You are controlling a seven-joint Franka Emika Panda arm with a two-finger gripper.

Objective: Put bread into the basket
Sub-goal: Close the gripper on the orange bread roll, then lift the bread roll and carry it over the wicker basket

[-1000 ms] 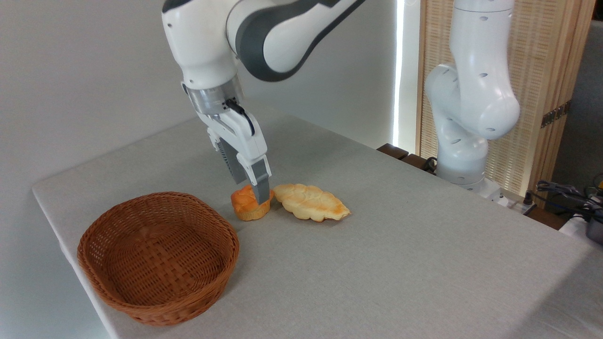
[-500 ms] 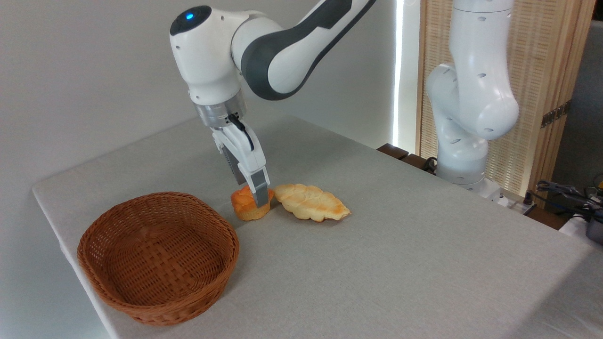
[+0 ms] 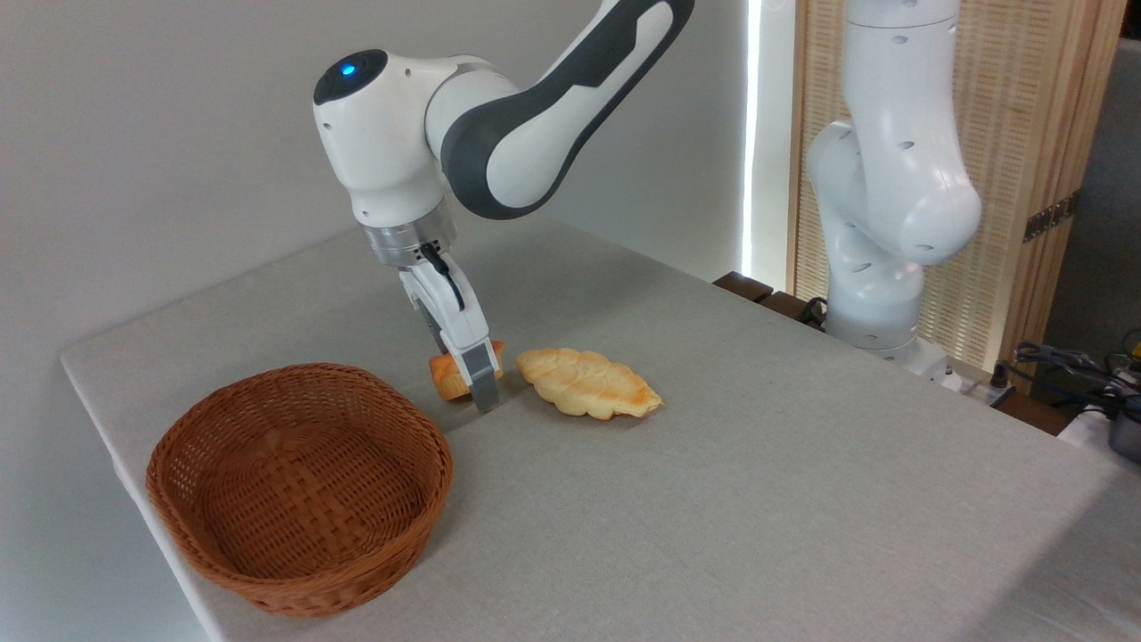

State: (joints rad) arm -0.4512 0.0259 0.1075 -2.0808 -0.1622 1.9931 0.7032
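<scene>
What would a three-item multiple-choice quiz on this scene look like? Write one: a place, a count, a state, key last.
1. Where is the basket relative to the braided loaf?
A. To its right
B. To its lower left
C. Under it

2. How many breads are on the table?
A. Two
B. Three
C. Four

3. What is in the basket?
A. The orange bun
B. The loaf
C. Nothing

Key: 1 B, the basket sits near the table's front left corner. 2 A, only the loaf and the orange bun show. 3 C, its woven bottom is bare, and the bun sits outside, at the hand.
</scene>
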